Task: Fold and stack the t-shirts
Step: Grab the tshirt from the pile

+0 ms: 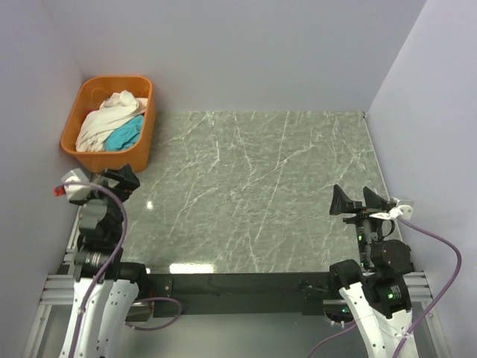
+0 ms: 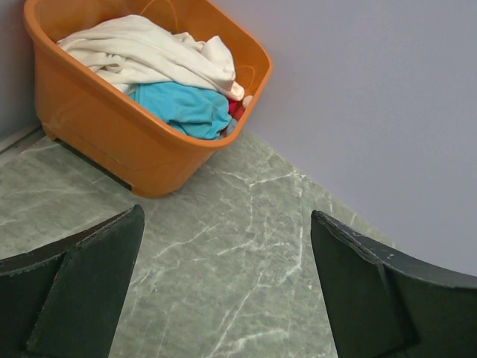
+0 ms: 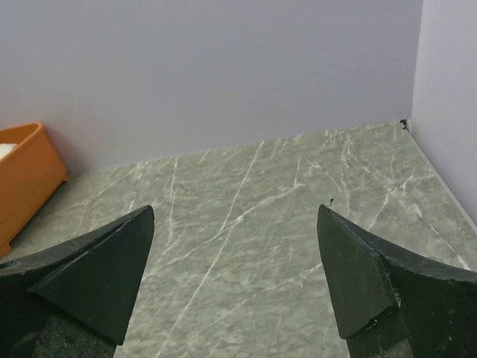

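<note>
Shirts all heaped in the orange basket point(image 1: 108, 159), upper left of the overhead frame. The cream shirt point(image 2: 149, 52) is on top, the teal shirt point(image 2: 186, 108) under it, and a scrap of red shirt point(image 2: 235, 110) shows at the rim. Jaws of the left gripper point(image 2: 227, 224) and right gripper point(image 3: 235, 216) are spread wide, holding nothing.

Judgement: light, limp, crumpled cotton. Pinch a raised cream fold; the shirts beneath may drag along.

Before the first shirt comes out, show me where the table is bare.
The marble table is bare from the orange basket across to the right wall, and from the back wall down to the left gripper and right gripper. Crowded only at the far-left corner, where the basket holds the t-shirts.
</note>
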Controlling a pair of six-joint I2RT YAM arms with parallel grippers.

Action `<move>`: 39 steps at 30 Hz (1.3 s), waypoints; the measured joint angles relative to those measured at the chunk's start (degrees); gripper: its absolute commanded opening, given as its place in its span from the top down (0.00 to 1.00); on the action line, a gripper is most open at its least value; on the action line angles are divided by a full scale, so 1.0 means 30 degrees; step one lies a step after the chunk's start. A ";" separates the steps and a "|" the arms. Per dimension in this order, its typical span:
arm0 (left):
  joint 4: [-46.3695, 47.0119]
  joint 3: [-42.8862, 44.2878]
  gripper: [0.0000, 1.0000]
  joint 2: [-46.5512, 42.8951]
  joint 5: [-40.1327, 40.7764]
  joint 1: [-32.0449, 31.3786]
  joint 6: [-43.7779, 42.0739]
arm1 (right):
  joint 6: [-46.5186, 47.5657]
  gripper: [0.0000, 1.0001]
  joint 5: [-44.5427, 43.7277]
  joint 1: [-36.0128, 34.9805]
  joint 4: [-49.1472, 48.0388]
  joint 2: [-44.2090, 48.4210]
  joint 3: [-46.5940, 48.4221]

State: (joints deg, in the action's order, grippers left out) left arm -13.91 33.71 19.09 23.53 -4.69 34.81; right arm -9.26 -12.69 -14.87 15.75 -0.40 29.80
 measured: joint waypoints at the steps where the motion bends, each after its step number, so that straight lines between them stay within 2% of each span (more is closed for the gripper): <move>1: 0.0444 0.0022 0.01 0.0780 0.0117 0.0007 0.0015 | 0.0007 0.04 0.0029 0.0007 0.0000 0.0000 -0.0095; 7: 0.1632 0.2062 0.01 0.7213 0.1115 0.0007 0.0000 | 0.0058 0.03 0.0051 0.0000 0.0015 0.0000 -0.0648; 17: 0.1639 1.1635 0.01 1.9227 0.2098 0.1093 -0.1734 | 0.0058 0.02 -0.0058 0.0000 0.0000 0.0000 -0.0685; 27: 0.0393 1.9139 0.01 2.7853 0.1690 0.4204 -0.2229 | 0.0058 0.02 -0.0095 0.0007 0.0095 0.0000 -0.0685; 33: -0.0335 2.2447 0.02 3.1948 0.1100 0.5472 -0.2171 | 0.0058 0.02 0.0044 0.0000 0.0153 -0.0015 -0.0685; 35: -0.0619 2.3445 0.05 3.3223 0.0962 0.5807 -0.2106 | 0.0066 0.01 0.0124 0.0000 0.0182 -0.0066 -0.0685; 39: -0.0576 2.3882 0.23 3.4483 0.0670 0.6207 -0.1945 | 0.0095 0.01 0.0182 0.0007 0.0197 -0.0255 -0.0685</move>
State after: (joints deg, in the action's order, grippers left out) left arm -15.64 105.36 122.54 25.54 13.93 28.97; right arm -8.97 -12.14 -14.85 16.34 -1.17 27.75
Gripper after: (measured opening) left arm 0.863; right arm 0.987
